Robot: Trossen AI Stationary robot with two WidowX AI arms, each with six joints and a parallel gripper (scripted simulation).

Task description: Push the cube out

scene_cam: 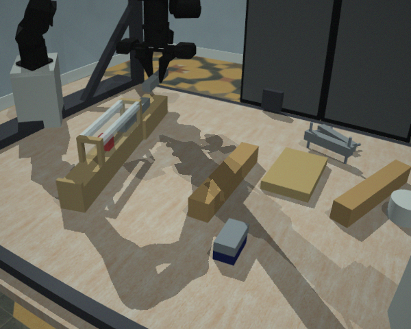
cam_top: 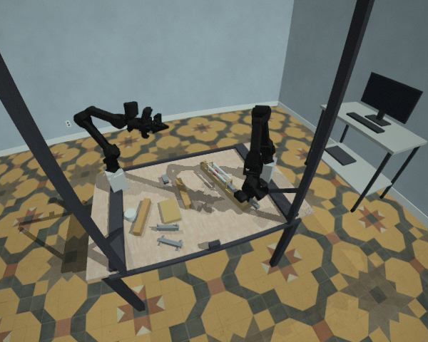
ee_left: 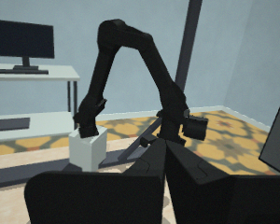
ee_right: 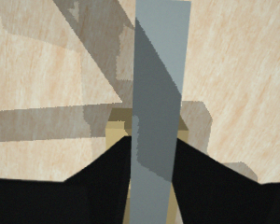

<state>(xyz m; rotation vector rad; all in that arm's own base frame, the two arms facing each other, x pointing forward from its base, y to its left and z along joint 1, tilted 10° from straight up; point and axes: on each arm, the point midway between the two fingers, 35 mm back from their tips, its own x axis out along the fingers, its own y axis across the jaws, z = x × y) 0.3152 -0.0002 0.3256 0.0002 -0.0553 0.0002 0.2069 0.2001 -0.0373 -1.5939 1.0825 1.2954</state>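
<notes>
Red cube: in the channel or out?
In. In the exterior view the red cube sits below the pale roof bars, between the channel's two end frames.

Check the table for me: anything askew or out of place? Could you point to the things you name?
One oddity: a grey bar (scene_cam: 327, 133) leans aslant on its grey stand (scene_cam: 326, 141), near the yellow slab (scene_cam: 294, 171). Nothing looks spilled.
</notes>
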